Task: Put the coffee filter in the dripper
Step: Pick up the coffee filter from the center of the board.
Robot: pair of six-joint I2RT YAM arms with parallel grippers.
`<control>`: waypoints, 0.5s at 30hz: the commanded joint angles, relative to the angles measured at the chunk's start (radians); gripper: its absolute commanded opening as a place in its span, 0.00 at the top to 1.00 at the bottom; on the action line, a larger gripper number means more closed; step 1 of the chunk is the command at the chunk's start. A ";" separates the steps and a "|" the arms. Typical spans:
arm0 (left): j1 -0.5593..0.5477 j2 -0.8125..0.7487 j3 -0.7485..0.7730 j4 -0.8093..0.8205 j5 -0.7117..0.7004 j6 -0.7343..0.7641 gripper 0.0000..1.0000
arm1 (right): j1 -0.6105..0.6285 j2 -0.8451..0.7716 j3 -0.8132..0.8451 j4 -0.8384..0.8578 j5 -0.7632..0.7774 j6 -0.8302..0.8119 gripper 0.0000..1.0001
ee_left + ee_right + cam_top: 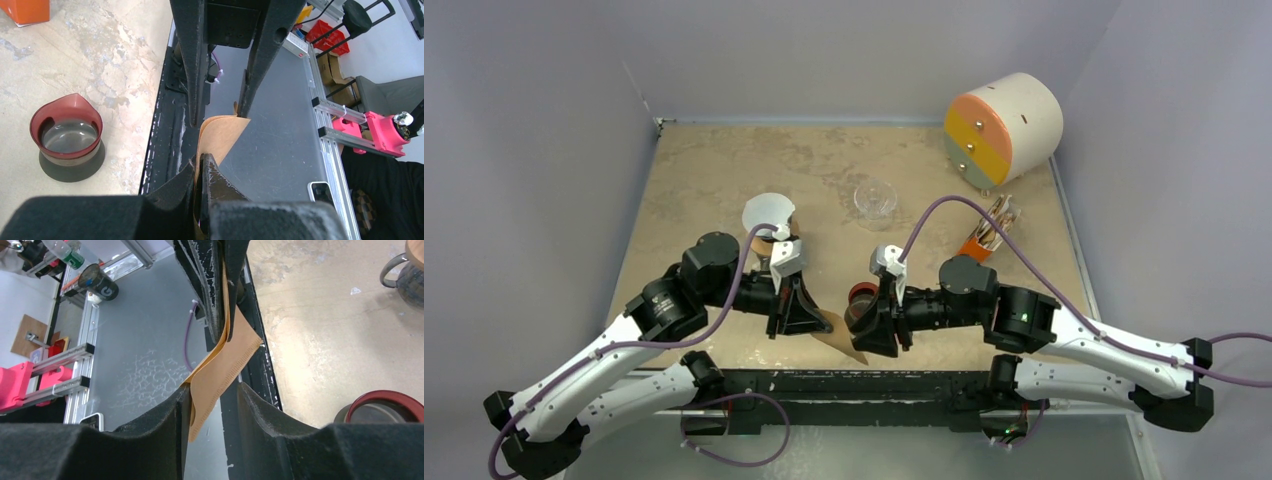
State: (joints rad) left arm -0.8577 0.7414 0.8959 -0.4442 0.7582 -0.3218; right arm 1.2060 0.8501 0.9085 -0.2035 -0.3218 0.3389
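Note:
My left gripper (825, 321) (201, 160) is shut on one end of the brown paper coffee filter (842, 340) (222, 132), held over the table's near edge. From the opposite side my right gripper (855, 327) (214, 390) stands open around the filter's (225, 360) other end. The paper rests against one finger, and the other finger is apart from it. The dripper (767, 213), a cone that looks pale from above, stands behind my left wrist on a tan ring.
A dark red cup (861, 295) (66, 132) (385, 407) sits just behind my right gripper. A clear glass cup (875, 200) stands mid-table. At the back right are a round drum (1004, 125) and an orange holder of sticks (986, 232).

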 commanded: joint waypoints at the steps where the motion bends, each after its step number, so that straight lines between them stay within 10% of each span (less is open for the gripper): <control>1: 0.003 0.005 0.012 0.010 0.004 0.012 1.00 | 0.007 0.010 0.038 0.035 -0.061 -0.004 0.57; 10: 0.003 0.013 0.017 0.007 0.006 0.010 1.00 | 0.007 0.038 0.042 0.053 -0.043 0.000 0.61; 15: 0.002 0.005 0.017 0.001 0.006 0.012 1.00 | 0.007 0.041 0.046 0.044 -0.039 -0.005 0.99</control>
State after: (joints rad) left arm -0.8577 0.7570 0.8959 -0.4458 0.7582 -0.3214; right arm 1.2060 0.8913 0.9092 -0.1841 -0.3576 0.3382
